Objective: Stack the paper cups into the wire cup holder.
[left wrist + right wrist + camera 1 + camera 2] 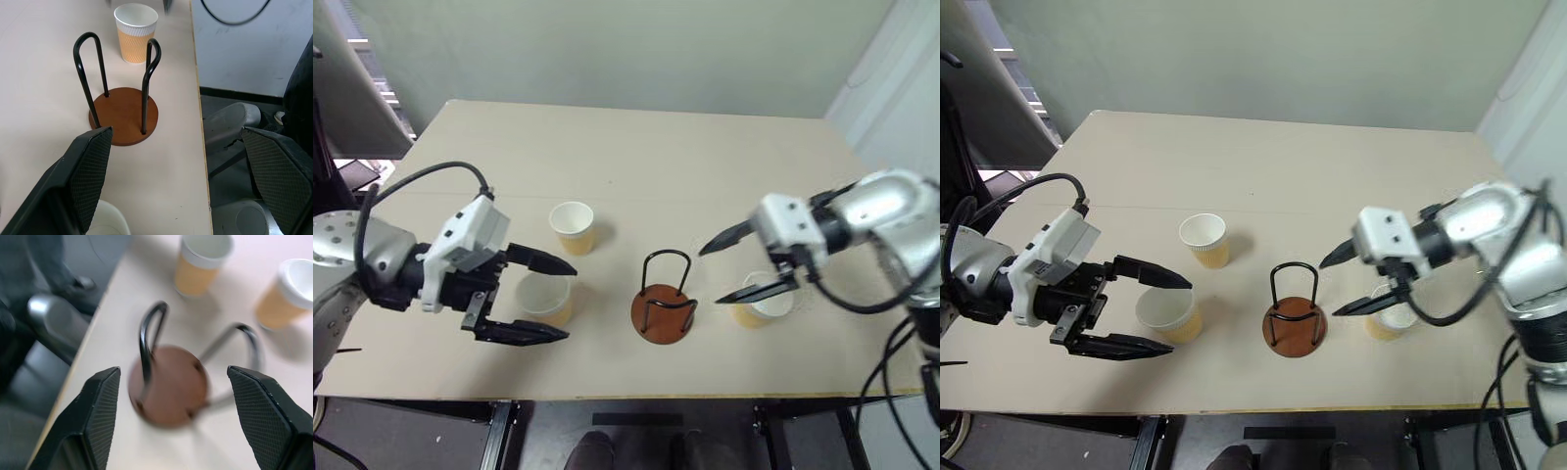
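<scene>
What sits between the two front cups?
The wire holder, empty, stands between the cup by the left gripper and the cup at the right gripper, head views.

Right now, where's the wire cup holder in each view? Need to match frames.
Left eye view: wire cup holder at lower centre, near the table's front edge.
Right eye view: holder lower centre again.
Left wrist view: beyond the left gripper, a paper cup behind it.
Right wrist view: between the right gripper's open fingers, blurred.
Shared landmark: its round reddish-brown base.
</scene>
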Controlling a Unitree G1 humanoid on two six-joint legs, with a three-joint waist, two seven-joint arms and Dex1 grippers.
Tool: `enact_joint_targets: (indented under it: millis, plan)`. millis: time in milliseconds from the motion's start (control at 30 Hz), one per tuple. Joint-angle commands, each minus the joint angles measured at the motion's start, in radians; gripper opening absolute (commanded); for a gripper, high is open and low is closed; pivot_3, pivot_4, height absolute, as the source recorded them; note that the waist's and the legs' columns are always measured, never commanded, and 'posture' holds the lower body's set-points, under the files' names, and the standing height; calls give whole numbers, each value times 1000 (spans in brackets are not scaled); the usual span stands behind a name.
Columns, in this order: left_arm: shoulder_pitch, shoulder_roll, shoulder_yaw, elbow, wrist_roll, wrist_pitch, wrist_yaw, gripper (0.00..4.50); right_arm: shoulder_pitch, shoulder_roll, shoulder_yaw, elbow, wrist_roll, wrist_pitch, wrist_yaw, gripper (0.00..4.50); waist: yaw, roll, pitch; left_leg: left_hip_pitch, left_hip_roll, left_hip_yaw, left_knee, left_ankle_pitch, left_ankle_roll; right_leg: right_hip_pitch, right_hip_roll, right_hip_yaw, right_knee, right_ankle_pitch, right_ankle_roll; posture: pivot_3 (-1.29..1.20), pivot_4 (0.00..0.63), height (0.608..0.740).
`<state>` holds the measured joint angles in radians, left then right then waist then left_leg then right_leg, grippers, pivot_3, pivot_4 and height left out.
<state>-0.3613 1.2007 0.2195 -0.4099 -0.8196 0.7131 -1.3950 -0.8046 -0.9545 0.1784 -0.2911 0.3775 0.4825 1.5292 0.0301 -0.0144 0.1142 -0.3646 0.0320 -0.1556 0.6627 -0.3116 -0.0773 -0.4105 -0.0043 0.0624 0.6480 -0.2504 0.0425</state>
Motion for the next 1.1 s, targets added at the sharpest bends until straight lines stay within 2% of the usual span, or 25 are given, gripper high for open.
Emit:
enact_joint_targets:
  millis: [33,100,200,533,633,900,1100]
  plan:
    - [-32,0,-16,11,15,-32,-20,4500,89,-156,-96,-44,6,-15,58,3528,4,0,0,-1,0,0,0,0,0,0,0,0,0,0,0,0,150,740]
    - [-40,-9,-34,20,22,-40,-21,4500,177,-210,-113,-55,-16,-22,37,3528,11,0,0,0,0,-1,0,0,0,1,0,0,-1,0,0,0,150,740]
    - [-56,-22,-53,22,24,-40,-22,4500,252,-218,-93,-54,-67,-50,-22,3528,6,0,0,1,1,0,0,0,0,2,-1,0,-1,0,0,0,150,740]
    - [-51,-17,-37,10,22,-30,-15,4500,305,-166,32,40,-221,-159,-73,3528,-6,0,0,3,2,2,1,-2,3,1,-1,2,2,1,1,0,150,740]
    - [-37,-12,-22,3,20,-25,-8,4500,305,-151,55,60,-248,-187,-72,2941,-6,0,0,3,2,2,1,-2,4,1,-1,2,1,1,1,0,150,740]
    - [-3,-8,10,-12,13,-23,13,4500,276,-137,63,84,-261,-220,-43,99,-3,0,0,3,2,3,1,-2,3,1,-1,1,1,1,1,0,150,740]
    - [5,-5,17,-9,13,-26,20,4500,243,-156,31,70,-203,-216,26,41,0,0,0,3,1,3,1,-2,3,1,-1,1,1,1,1,0,150,740]
